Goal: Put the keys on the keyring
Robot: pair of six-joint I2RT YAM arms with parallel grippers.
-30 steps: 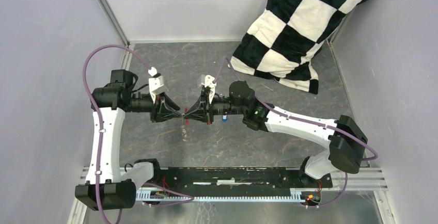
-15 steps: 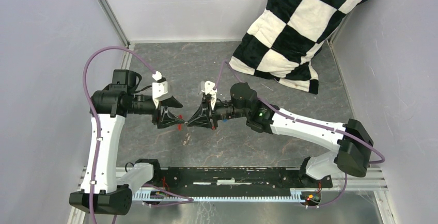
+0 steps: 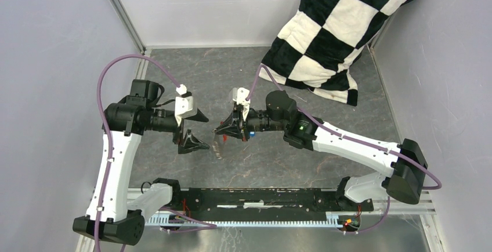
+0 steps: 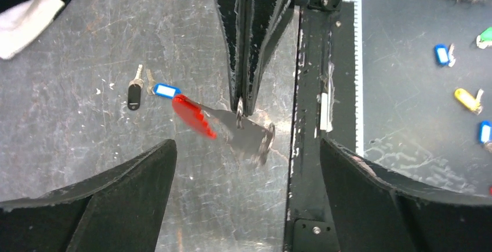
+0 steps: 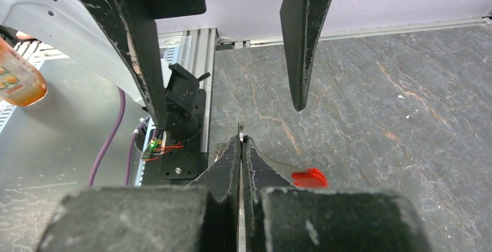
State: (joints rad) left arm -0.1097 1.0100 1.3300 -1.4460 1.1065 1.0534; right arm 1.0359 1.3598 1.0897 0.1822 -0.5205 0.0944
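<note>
Between the two arms, our right gripper (image 4: 242, 108) is clamped on the keyring (image 4: 250, 135), its red tag (image 4: 194, 117) dangling. Our left gripper (image 3: 205, 131) gapes wide, holding nothing. The keys (image 4: 165, 91) lie on the table (image 4: 69, 147) at three o'clock from the tag. We should come down squarely over the black key (image 4: 134, 93) and close slowly.

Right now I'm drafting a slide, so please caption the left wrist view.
Right gripper pinches the keyring, red tag dangling, over the table where two keys lie; left gripper open.
</note>
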